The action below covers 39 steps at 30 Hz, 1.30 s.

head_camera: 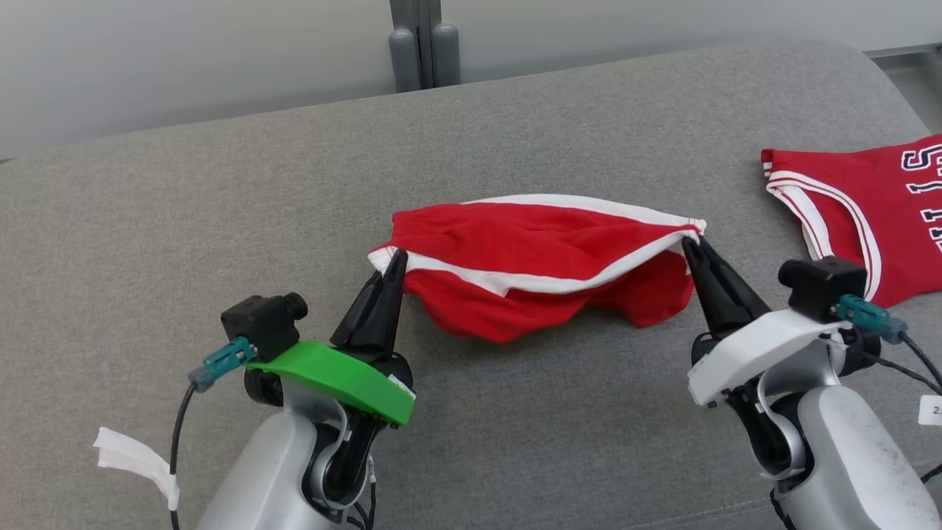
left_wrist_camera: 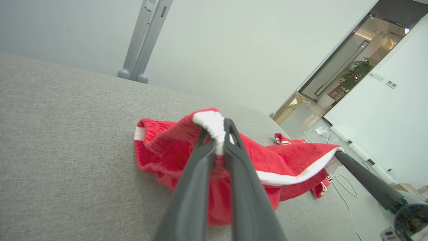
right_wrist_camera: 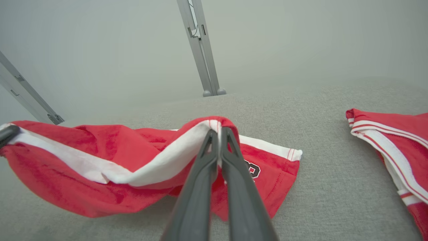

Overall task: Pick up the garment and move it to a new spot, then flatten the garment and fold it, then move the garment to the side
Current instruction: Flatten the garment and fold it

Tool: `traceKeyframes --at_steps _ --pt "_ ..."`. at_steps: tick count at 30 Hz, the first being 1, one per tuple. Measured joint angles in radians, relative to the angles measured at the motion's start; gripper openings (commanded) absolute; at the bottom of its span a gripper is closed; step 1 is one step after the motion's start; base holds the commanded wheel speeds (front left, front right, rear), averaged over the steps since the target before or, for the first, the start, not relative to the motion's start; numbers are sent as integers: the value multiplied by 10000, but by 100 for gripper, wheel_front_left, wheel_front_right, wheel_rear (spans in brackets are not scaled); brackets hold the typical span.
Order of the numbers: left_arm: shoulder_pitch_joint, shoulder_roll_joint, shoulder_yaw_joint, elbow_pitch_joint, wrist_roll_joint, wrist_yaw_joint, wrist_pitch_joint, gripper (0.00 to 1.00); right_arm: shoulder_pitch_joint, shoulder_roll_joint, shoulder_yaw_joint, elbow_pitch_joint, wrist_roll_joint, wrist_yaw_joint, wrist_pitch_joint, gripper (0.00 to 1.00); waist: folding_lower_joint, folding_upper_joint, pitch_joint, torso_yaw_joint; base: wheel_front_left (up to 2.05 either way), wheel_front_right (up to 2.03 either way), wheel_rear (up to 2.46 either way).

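On the second red jersey (head_camera: 861, 199), lying near the right edge of the grey fabric-covered counter (head_camera: 221, 221), a dark letter S with a white outline can be read, while the other letters are cut by the frame; a dark emblem (right_wrist_camera: 252, 169) on the garment (head_camera: 530, 250) is too folded to be read. The garment, red with a white band, is stretched with its long axis from left to right, sagging in the middle onto the counter. Its left end is gripped by the closed fingers of the left gripper (head_camera: 397, 258) and its right end by those of the right gripper (head_camera: 692, 246).
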Motion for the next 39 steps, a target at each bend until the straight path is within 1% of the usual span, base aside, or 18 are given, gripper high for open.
traceKeyframes --at_steps 5,6,7,10,13,16,18,20,23,25,28,30,34,37,39 --pt "110 117 104 -1273 -447 4 502 0 91 -98 -464 -1269 441 0 447 0 0 0 -97 -19 0 0 0" --pt "73 192 -4 -1406 -378 50 709 0 59 -230 -493 -1406 336 0 579 0 0 0 -87 -18 0 0 0" --pt "-41 332 -184 -1446 -127 102 911 0 -26 -491 -502 -1490 -15 0 757 0 0 0 -61 -11 0 0 0" --pt "-566 228 -217 -1482 -316 132 1179 0 -675 -698 -546 -1584 -94 -10 1020 0 0 0 70 -8 0 0 0" --pt "-1521 272 -316 -1089 27 173 1425 0 -1785 -940 -303 -1183 -52 -6 1229 0 0 0 304 -53 0 0 0" --pt "-2684 324 -334 -399 387 219 1592 0 -3262 -1333 213 -201 19 -8 1231 0 0 0 649 -121 0 0 0" --pt "-3497 324 -230 90 477 219 1595 0 -4416 -1406 621 585 67 -8 1101 0 0 0 915 -177 0 0 0" --pt "-4459 351 -67 696 564 217 1488 0 -5758 -1358 775 1555 -8 -6 658 0 0 0 1242 -251 0 0 0" --pt "-5902 474 -125 1655 1183 209 1179 0 -7529 -1319 698 2765 -571 -10 -144 0 0 0 1738 -342 0 0 0" --pt "-6755 441 -25 2159 1440 174 715 0 -8556 -1126 690 3432 -974 -10 -708 0 1 0 2068 -386 0 0 0" --pt "-7834 253 403 2629 1244 121 -422 0 -9936 -786 809 4280 -1482 -6 -1755 0 3 0 2576 -447 0 0 0" --pt "-8362 255 347 2809 1434 59 -790 0 -10572 -713 899 4612 -1714 -6 -2284 0 3 0 2841 -477 0 0 0" --pt "-9123 196 709 2700 1532 33 -1078 0 -11600 -746 800 4800 -2104 -6 -2778 0 4 0 3265 -500 0 0 0" --pt "-9239 82 1547 1718 1776 13 -1122 0 -11851 -842 930 4416 -2209 -6 -2844 0 3 0 3460 -451 0 0 0" --pt "-9064 -25 1676 1264 2079 6 -1122 0 -11787 -917 943 4019 -2119 -6 -2849 0 3 0 3540 -372 0 0 0"
